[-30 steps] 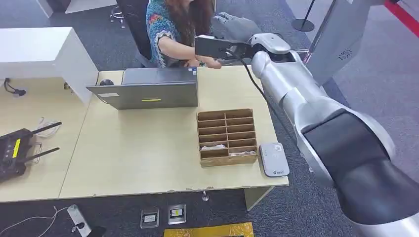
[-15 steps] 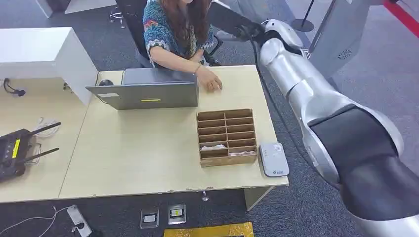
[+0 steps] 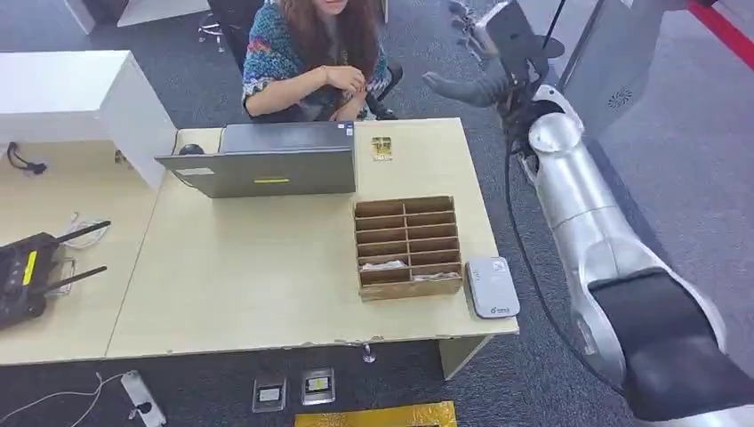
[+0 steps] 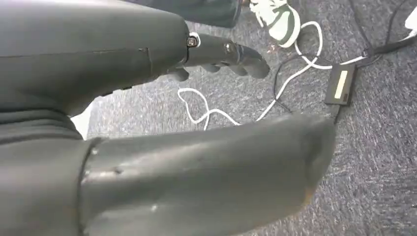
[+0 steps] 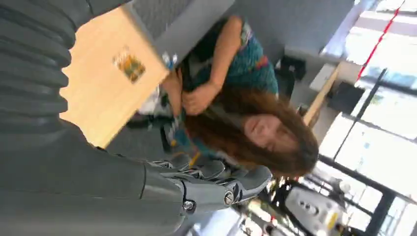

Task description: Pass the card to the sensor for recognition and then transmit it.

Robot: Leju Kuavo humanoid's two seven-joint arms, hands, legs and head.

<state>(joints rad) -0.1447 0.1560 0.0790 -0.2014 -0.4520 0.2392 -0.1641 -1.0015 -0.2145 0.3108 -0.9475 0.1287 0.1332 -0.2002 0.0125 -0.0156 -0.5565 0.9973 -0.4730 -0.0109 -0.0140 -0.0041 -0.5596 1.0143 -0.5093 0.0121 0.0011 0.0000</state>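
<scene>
One card (image 3: 381,148) lay flat on the far part of the table (image 3: 267,285), just beside the laptop (image 3: 267,160). In the right wrist view it showed as a small yellow patch (image 5: 129,66) on the wood. A second before, no card lay there, and the right hand (image 3: 485,62) was reaching low over that edge toward the person (image 3: 311,53). Half a second before, the person's hand pressed on that spot. Now the right hand was lifted high, past the far right corner of the table, with nothing in it and its fingers (image 5: 231,184) held loosely apart. The person had pulled both arms in to the chest. The wooden card box (image 3: 409,246) and the grey card reader (image 3: 493,286) beside it had stayed where they were. The left hand (image 4: 162,118) hung over grey carpet (image 4: 373,137) with white cables (image 4: 295,73), empty, its fingers (image 4: 231,53) apart from the thumb.
</scene>
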